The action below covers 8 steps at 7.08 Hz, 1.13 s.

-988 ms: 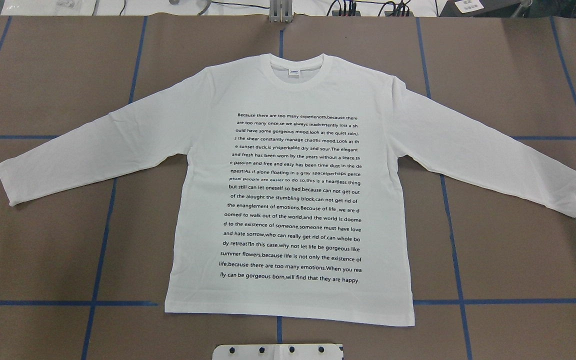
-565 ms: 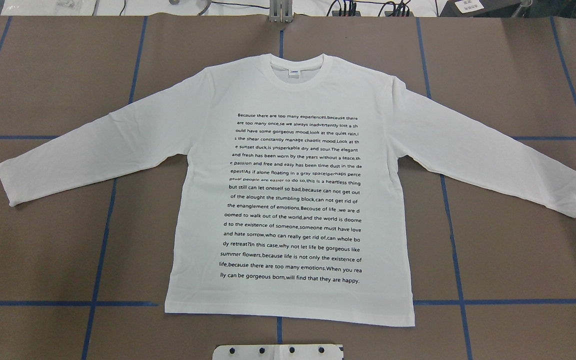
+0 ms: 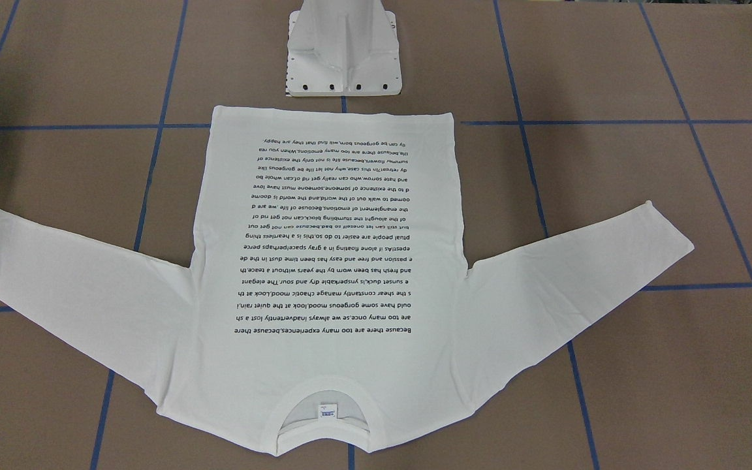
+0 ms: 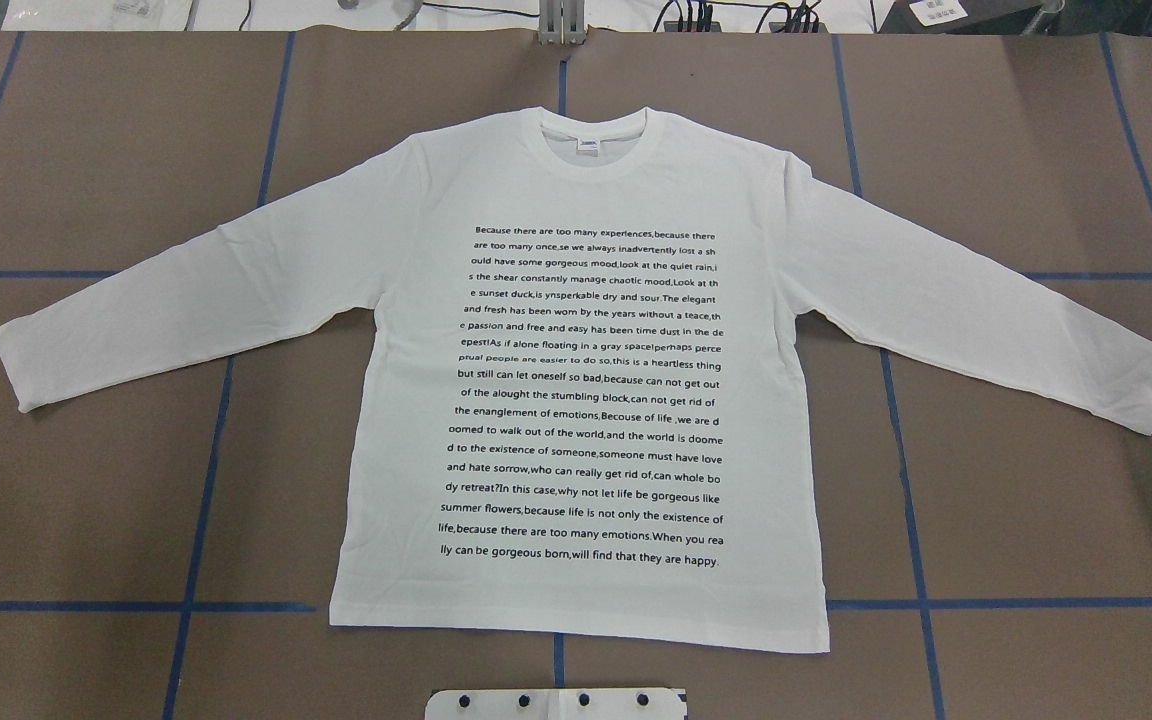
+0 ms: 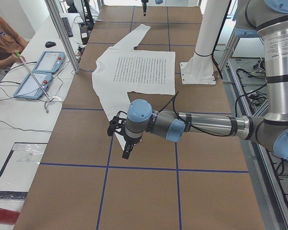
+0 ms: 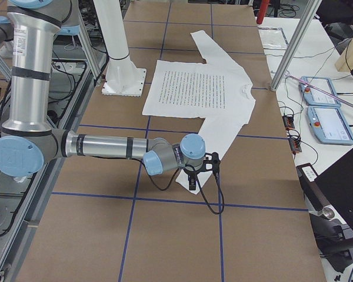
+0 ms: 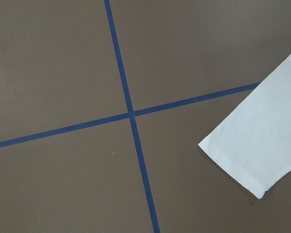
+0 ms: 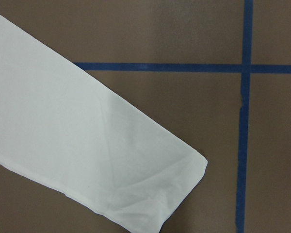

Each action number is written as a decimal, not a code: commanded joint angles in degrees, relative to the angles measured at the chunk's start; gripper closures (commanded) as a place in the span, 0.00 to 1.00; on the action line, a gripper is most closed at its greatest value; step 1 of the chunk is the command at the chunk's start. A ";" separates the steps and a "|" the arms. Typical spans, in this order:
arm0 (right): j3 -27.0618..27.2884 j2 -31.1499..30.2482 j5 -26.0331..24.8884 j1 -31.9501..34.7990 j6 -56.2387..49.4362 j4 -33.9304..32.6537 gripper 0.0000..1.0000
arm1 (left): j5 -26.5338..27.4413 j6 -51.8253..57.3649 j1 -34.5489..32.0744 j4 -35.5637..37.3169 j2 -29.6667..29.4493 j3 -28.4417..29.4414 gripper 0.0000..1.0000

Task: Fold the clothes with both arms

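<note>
T-shirt (image 4: pixel 581 380) lies flat on the counter (image 4: pixel 86 500), print side up, nothing folded yet. Task is at its very start, I'd say.

Nearest the pedestal base (image 3: pixel 343 59): the hem (image 4: pixel 576 632), just beside it, not touching. Next out from base: text block (image 4: pixel 586 395), mid-body. At about that depth, far out to base's L & R: L cuff (image 7: pixel 233 165) and R cuff (image 8: pixel 179 194), well apart, sleeves sloping from the shoulders back toward the base side. Farthest from base: collar (image 4: pixel 593 125) w/ neck label (image 4: pixel 588 146).

L arm (image 5: pixel 201 125) reaches out high from the base side toward the L cuff. R arm (image 6: pixel 100 145) mirrors it, lower, at the R cuff. Jaws show only in the side views & the wrist cams show no fingers, so I can't tell if they're wide or narrow on either arm. Both cuffs lie flat on the counter, so prob. no grip yet.

Step in hand (my read): approach to the cuffs for the 1st fold, sleeves in over the body. To do it well:
- L wrist cam has the tape cross (image 7: pixel 131 114) at centre & the cuff off to one side, so L arm prob. needs to shift over the cuff before descending. R wrist cam has its cuff end nearer centre.
- Come down square to the cuff edge, pinch both layers close to the end.
- Lift low, both arms in sync, so the body doesn't drag away from base.
- Lay sleeves straight over the text block, no twist.
</note>
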 commanded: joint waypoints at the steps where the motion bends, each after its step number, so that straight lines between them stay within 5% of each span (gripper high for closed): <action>1: -0.95 -0.13 -3.58 -5.89 12.66 5.39 0.02 | 0.00 -0.03 0.45 -0.01 0.07 -0.10 0.00; 2: -2.08 -0.22 -5.61 -8.53 20.29 8.65 0.13 | 0.00 -0.03 0.45 0.08 0.07 0.08 0.00; 5: -6.91 -1.71 -6.15 -10.57 30.00 19.19 0.22 | -2.01 -0.03 0.45 -0.01 0.07 -0.10 0.00; 8: -14.20 3.63 -10.53 -10.75 33.37 20.20 0.22 | -2.29 -0.03 0.45 -0.01 0.07 -0.36 0.00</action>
